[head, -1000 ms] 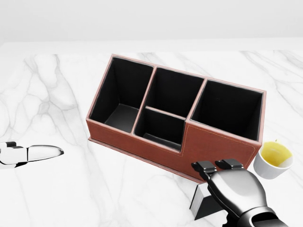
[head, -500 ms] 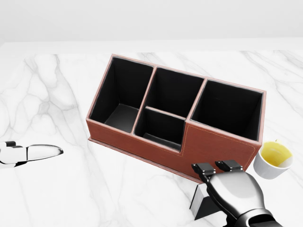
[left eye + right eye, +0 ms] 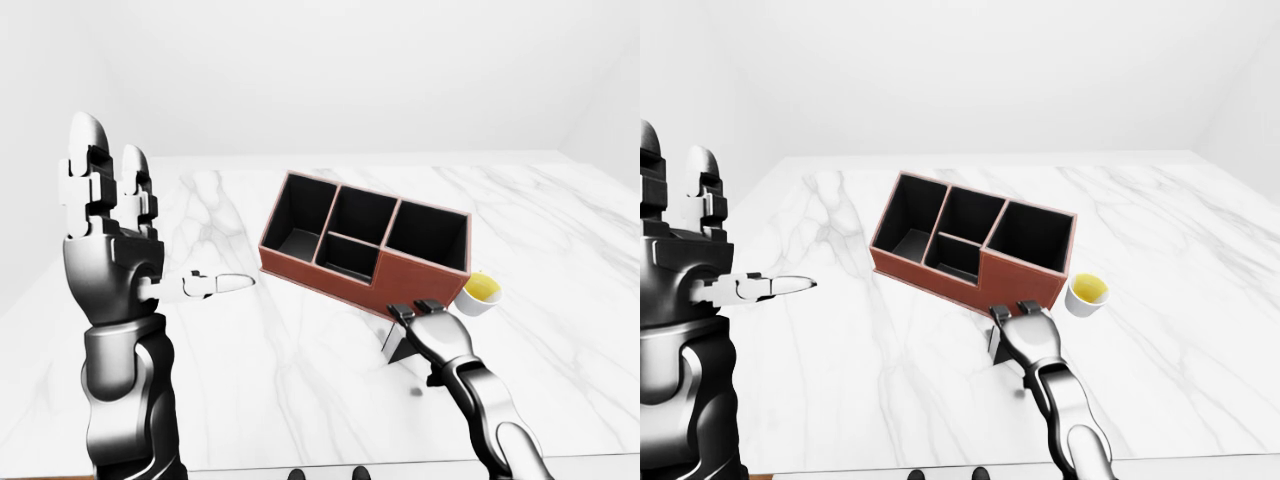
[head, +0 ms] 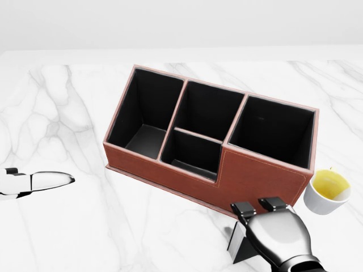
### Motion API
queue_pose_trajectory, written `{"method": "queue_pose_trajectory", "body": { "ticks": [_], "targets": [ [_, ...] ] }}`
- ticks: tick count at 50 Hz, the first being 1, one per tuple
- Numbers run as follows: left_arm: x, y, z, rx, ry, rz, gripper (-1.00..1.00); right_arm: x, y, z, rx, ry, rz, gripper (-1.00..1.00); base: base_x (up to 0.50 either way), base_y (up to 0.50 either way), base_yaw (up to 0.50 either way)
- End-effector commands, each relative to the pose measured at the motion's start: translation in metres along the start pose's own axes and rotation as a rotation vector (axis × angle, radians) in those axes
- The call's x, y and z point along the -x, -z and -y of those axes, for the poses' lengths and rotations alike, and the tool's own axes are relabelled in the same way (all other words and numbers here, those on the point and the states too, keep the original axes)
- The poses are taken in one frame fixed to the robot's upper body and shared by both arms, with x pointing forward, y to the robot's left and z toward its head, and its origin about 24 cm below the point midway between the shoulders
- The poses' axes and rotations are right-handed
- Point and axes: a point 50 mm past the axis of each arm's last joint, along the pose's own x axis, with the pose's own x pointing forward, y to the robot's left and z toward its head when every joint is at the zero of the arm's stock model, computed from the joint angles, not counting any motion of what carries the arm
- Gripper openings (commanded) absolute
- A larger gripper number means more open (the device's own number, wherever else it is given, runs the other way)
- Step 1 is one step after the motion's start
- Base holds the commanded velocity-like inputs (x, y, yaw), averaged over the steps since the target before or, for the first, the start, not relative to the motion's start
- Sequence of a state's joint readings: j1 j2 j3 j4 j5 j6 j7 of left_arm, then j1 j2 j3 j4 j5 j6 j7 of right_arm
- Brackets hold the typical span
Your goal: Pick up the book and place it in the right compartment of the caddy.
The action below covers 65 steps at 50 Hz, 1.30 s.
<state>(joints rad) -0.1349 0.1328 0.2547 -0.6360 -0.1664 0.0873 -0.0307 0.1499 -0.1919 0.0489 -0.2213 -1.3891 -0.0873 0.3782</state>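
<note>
The head view looks steeply down on the marble worktop (image 4: 68, 226) and shows the caddy (image 4: 249, 175) from above, all four black-lined pockets open to the eye. Its long axis runs aslant, from upper left down to lower right in that view. The right compartment (image 4: 272, 130) sits at the lower-right end, dark inside; I cannot tell whether anything lies on its floor.

The eye views pull back and give what the head view lacks: the left hand (image 3: 108, 215) raised high over the worktop's left side, fingers straight up and spread apart, gripping nothing. In the head view only one pale finger pokes in at the left edge.

The right hand (image 4: 275, 229) is low, just below the caddy's tall brown wall, its knuckles nearly at that wall. Under it sits the book (image 3: 402, 342), a dark wedge with a pale face, standing tilted on the worktop near the edge closest to the camera. Which way its spine points I cannot tell; the hand covers most of it. Whether the fingers are closed round it, I cannot tell either.

A small white cup (image 3: 1086, 294) with yellow inside stands just beside the caddy's right end, apart from the hand.

Bare marble stretches wide to the left of the caddy and beyond it toward the worktop's top edge in the eye views.
</note>
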Motion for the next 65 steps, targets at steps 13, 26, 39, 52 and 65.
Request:
{"method": "queue_pose_trajectory", "body": {
  "ticks": [13, 26, 39, 52, 65],
  "targets": [
    [0.000, 0.000, 0.000, -0.001, 0.000, -0.002, 1.00, -0.001, 0.004, -0.015, 0.057, -0.018, -0.021, 0.61, 0.00, 0.00, 0.00],
    [0.001, 0.000, 0.001, 0.003, 0.004, 0.001, 1.00, 0.004, 0.004, -0.017, 0.032, -0.015, -0.014, -1.00, 0.00, 0.00, 0.00],
    [0.000, -0.002, 0.001, 0.009, 0.003, 0.008, 1.00, 0.015, -0.014, 0.008, -0.106, 0.066, 0.072, -1.00, 0.00, 0.00, 0.00],
    [0.001, -0.003, 0.001, 0.014, 0.005, 0.012, 1.00, 0.025, -0.035, 0.033, -0.237, 0.108, 0.203, -1.00, 0.00, 0.00, 0.00],
    [0.000, -0.003, 0.001, 0.010, 0.003, 0.012, 1.00, 0.043, -0.062, 0.067, -0.317, 0.160, 0.410, -1.00, 0.00, 0.00, 0.00]
  ]
}}
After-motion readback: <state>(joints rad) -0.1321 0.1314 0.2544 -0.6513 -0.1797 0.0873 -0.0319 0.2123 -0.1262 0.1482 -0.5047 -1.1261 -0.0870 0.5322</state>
